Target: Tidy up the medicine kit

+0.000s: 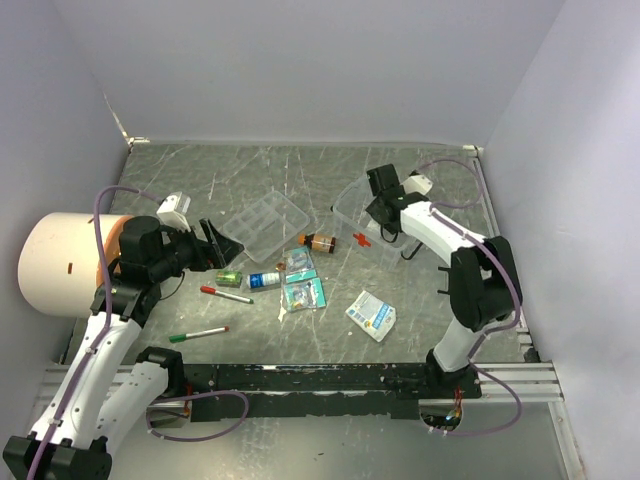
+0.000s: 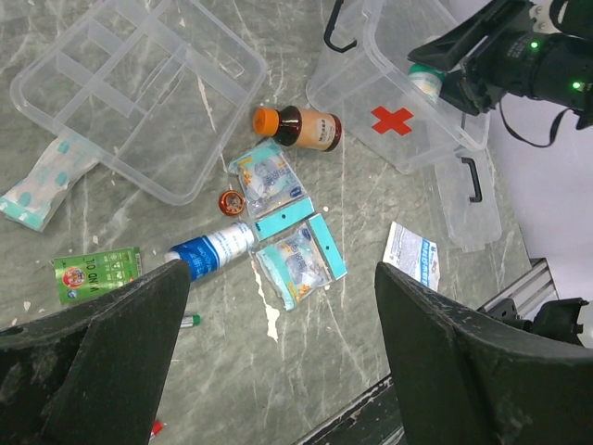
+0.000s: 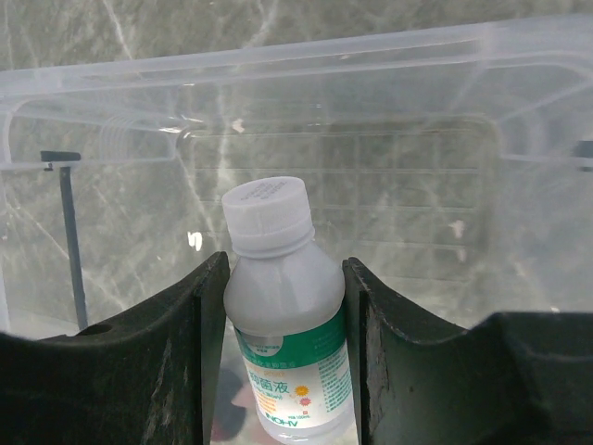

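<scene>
Gripped white bottle (image 3: pixel 278 287) in right pincer (image 3: pixel 284 271) over clear box (image 3: pixel 519 56); best lowered upright onto the box floor before unclenching. Held left pincer (image 2: pixel 283 273) splayed, empty.

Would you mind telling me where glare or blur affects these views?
Right wrist: white bottle sharp, reflections streak the clear box walls. Left wrist: fingers dark and soft-edged, items crisp. Top external: evenly lit, soft shadows.

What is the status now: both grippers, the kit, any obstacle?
Left gripper open, empty. Right gripper shut on white bottle, at the clear box. No obstacle seen.
</scene>
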### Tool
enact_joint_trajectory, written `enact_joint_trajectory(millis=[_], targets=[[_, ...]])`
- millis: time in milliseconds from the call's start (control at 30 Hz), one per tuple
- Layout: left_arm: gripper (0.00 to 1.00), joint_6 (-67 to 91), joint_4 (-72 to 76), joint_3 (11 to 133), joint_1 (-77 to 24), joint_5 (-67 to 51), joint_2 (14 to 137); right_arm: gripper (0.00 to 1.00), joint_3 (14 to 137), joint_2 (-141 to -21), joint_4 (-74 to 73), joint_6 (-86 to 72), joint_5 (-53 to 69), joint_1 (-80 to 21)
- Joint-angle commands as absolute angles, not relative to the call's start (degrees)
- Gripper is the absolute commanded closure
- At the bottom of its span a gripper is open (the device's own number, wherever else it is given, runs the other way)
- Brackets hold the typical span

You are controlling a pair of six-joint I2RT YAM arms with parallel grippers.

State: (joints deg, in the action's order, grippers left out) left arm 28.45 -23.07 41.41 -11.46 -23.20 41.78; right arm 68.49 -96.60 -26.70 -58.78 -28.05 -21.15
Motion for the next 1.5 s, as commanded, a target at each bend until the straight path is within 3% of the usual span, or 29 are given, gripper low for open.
enact_joint_trajectory(millis=[0, 600, 1000, 1467], targets=[[0.08, 27.45, -24.05, 41.84, -11.87, -21.68, 41.9, 0.66, 72.09, -100.99, -21.63, -64.28, -26.14, -21.62], [0.09, 27.39, -24.19, 41.9, -11.82, -21.27, 42.86, 0.62, 75.91, -111.31, -18.64, -70.79, -19.41, -22.66], [0.09, 27.16, -24.08, 41.92, -11.87, -21.44, 42.71, 0.38, 73.55, -111.52, -13.19, -71.37, -10.55, -23.03], [0.07, 27.9, -24.54, 42.46, -11.87, -20.33, 42.67, 0.4, 71.69, -102.65, -15.28, -63.62, -16.15, -23.04]])
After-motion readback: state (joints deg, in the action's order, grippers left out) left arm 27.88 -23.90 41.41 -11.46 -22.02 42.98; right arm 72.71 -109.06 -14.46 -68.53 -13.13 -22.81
